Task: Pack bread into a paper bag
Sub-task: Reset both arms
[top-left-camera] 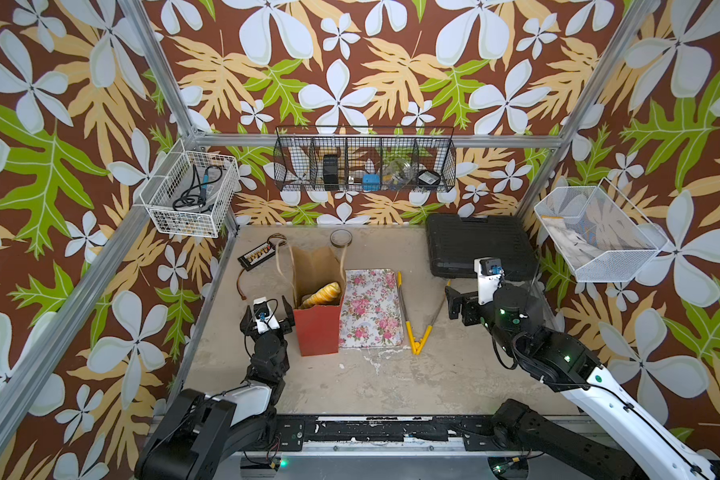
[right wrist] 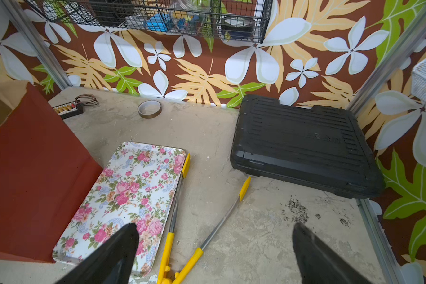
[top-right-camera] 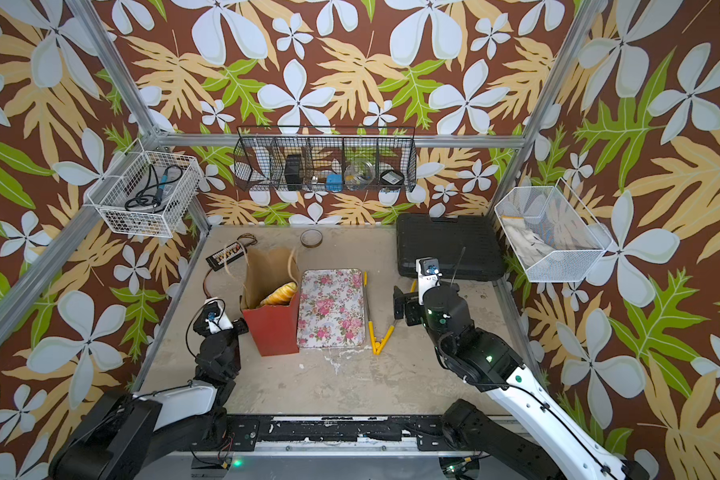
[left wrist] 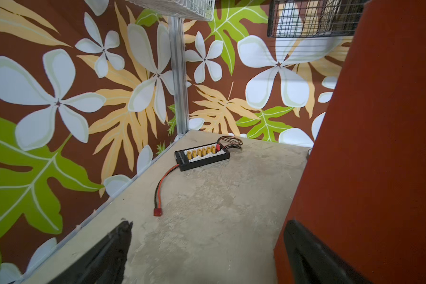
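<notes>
**A:** What does the overhead show?

**B:** In both top views the paper bag (top-left-camera: 319,328) stands upright, left of the centre of the tabletop (top-left-camera: 350,386). Its red face is to the front edge and its mouth gapes. A ridged golden loaf of bread (top-left-camera: 324,293) leans inside, just under the rim, and whatever lies beneath it is hidden. The floral tray (top-left-camera: 371,309), tucked up beside the bag's right side, is bare, so the packing looks finished or close to it.

**A:** And the arms?

**B:** The left gripper (top-left-camera: 267,311) sits low, just beside the bag's left side. Its jaws are spread wide and empty, and I'd guess it is placed there to steady the paper wall. The right gripper (top-left-camera: 474,297) hovers to the right of the yellow-handled tongs (top-left-camera: 412,332), equally wide and with nothing in it. The tongs lie splayed on the tabletop along the tray's right edge.

**A:** The left wrist camera?

**B:** Red paper fills one side. One black finger (left wrist: 312,255) sits right by it, though I cannot confirm contact. Near the back-left corner lies a connector board (left wrist: 202,157) with its red-and-black lead, clear of the work.

**A:** The right wrist?

**B:** Two fingers frame the open tongs and the bare tray below. A black case (right wrist: 303,145) fills the back-right corner, and a tape roll (right wrist: 149,109) rests by the back edge. No bread shows outside the bag.
</notes>
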Action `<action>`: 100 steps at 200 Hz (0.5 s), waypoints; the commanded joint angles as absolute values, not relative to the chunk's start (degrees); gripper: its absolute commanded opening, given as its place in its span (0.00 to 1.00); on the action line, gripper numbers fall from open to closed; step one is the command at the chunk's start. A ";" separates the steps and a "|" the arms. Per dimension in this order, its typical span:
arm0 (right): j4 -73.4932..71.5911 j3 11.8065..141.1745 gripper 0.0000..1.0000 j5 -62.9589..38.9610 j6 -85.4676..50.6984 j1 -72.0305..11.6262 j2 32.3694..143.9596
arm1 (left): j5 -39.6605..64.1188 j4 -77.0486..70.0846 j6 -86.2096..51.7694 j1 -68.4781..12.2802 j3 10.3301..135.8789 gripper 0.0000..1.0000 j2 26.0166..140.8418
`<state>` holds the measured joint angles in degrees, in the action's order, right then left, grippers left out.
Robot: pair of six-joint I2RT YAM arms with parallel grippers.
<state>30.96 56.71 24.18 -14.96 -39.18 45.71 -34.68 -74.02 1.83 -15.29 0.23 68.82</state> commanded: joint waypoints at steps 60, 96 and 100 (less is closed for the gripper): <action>24.73 50.78 1.00 25.28 -14.06 -39.28 41.10 | -16.82 -86.16 3.20 -11.05 1.70 1.00 81.81; 17.58 46.14 1.00 31.86 -15.97 -39.29 39.96 | -13.87 -82.76 2.29 -9.25 3.69 1.00 82.22; 16.42 45.15 1.00 32.83 -16.10 -39.29 39.86 | -13.83 -83.04 2.29 -9.30 3.69 1.00 82.43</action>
